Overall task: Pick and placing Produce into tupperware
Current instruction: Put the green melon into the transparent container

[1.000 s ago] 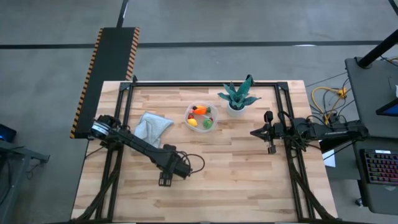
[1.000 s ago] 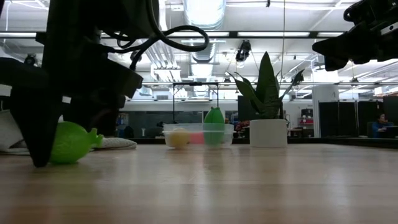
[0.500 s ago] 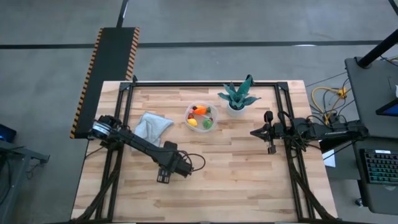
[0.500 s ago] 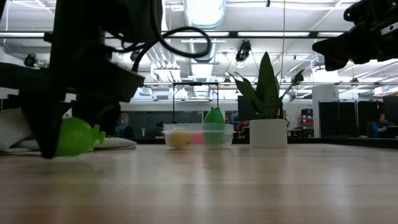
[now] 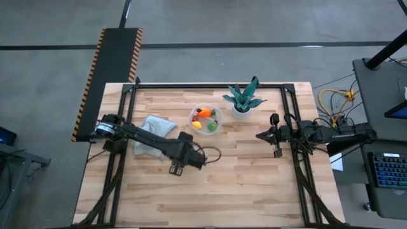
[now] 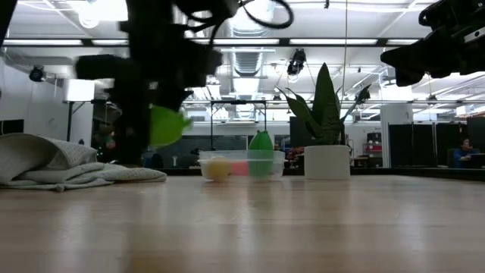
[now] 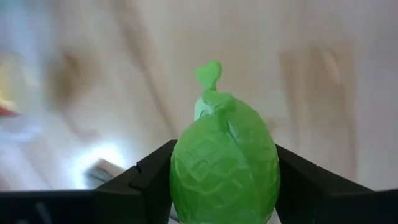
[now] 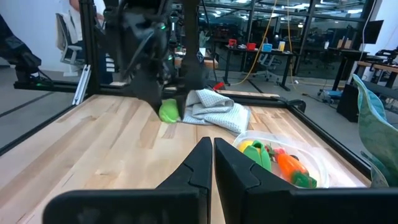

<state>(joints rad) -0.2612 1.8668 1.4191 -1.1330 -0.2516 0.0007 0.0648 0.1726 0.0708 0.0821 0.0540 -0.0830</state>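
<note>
Well, the green lime (image 7: 225,165) is pinched between the left gripper (image 5: 176,168)'s fingers, lifted clear of the table near the cloth (image 5: 151,131). I'd carry it high over the tupperware (image 5: 206,119)'s rim, then let go gently. Off to the side, the right gripper (image 8: 211,163) hangs closed and empty.

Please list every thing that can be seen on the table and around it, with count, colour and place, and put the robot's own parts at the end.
lime: one, green, held above the table in the left claw.
tupperware: one, clear, table centre rear, with orange, yellow, red and green produce inside.
cloth: one, pale blue-grey, left of the tupperware.
potted plant: one, teal leaves, white pot, right of the tupperware.
table: one, light wood.
left claw: one, dark, gripping the lime, near the cloth.
right claw: one, dark, shut, waiting at the right side.
</note>
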